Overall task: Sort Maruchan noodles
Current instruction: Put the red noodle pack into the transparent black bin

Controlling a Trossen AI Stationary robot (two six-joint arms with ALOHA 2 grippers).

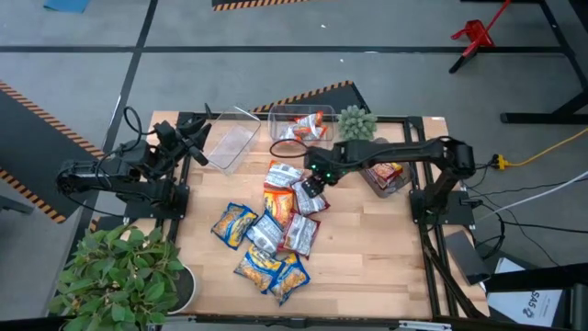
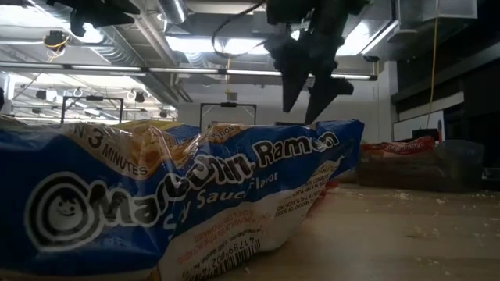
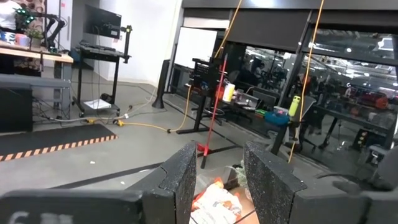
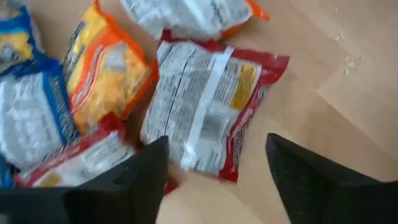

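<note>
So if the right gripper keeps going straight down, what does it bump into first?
Probably the red-edged noodle packet lying silver side up right under the open right gripper. Exactly how high the gripper hangs above it is hard to judge.

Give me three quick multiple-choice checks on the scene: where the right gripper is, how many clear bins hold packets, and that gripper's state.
1. Where is the right gripper?
A. Over the packet pile
B. Over the potted plant
C. Off the table

2. How many clear bins hold packets?
A. None
B. One
C. Two

3. The right gripper is:
A. Shut on a packet
B. Open and empty
C. Out of sight

Key: 1 A, the high view puts it above the pile. 2 C, the middle bin and right bin each show packets, while the left bin looks empty. 3 B, in the right wrist view its fingers stand apart above a red packet, holding nothing.
</note>
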